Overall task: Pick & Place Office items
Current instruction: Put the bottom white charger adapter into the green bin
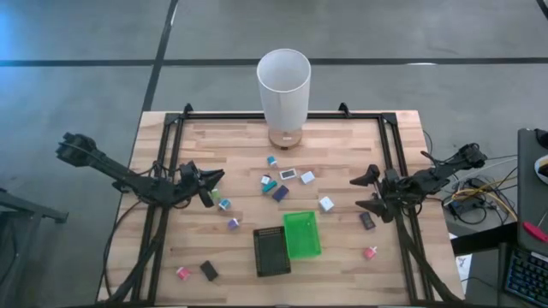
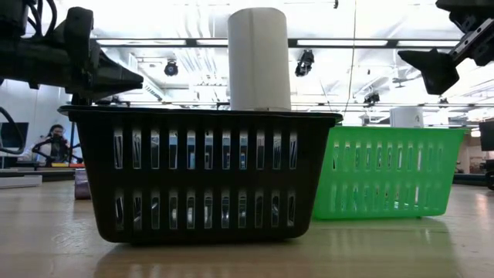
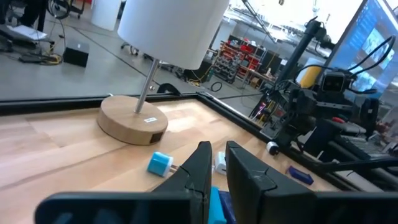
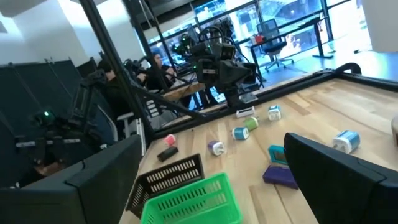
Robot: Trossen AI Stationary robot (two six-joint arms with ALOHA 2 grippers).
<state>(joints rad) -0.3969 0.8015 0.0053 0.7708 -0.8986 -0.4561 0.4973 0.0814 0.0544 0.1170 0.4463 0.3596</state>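
Observation:
The office items are small blocks and clips scattered on the wooden table: white ones, a dark blue one, a purple one, pink ones and black ones. My left gripper hovers at the table's left, pointing level toward the middle, shut with nothing between its fingers. A blue block lies on the table just beyond them. My right gripper hovers at the right, open and empty, facing the items.
A black tray and a green tray stand side by side near the front middle. The tall white cylinder on a round wooden base stands at the far edge. Black frame rails run along the table's sides.

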